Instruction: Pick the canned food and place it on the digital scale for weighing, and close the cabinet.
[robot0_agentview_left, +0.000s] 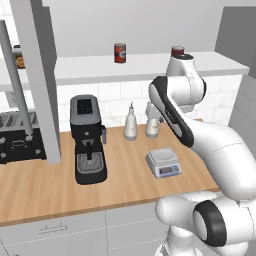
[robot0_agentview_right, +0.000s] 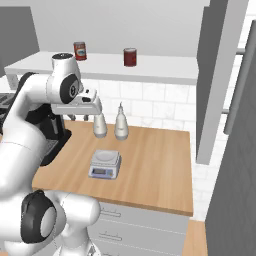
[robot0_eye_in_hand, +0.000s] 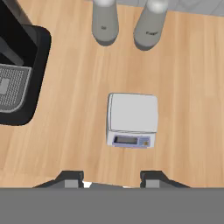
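Hovering high above the wooden countertop (robot0_eye_in_hand: 188, 87), the two-finger gripper (robot0_eye_in_hand: 113, 180) points straight down with nothing between its dark tips; these stand apart in the hand view, and the jaws are wide open and hold nothing. Directly beneath the gripper, just ahead of the fingertips: small flat silver-grey square digital scale (robot0_eye_in_hand: 131, 119), pale weighing plate bare, sloped display panel on the edge nearest the gripper. Beyond the scale, side by side and near each other: two pale grey tapered bottles (robot0_eye_in_hand: 105, 19). To the gripper's left: black espresso machine with a metal drip grate (robot0_eye_in_hand: 15, 83), standing well apart from the scale. Well above gripper level, on the pale shelf (robot0_agentview_right: 150, 70) of the grey flat-fronted wall cabinet: small dark-red cylindrical can, upright, nearer the arm's upper joint; second red can with a whitish label (robot0_agentview_right: 79, 50), upright, further left along the same shelf. Cabinet door (robot0_agentview_left: 37, 75), grey with a long vertical bar handle, swung open on the left; matching door (robot0_agentview_right: 220, 75) swung open on the right
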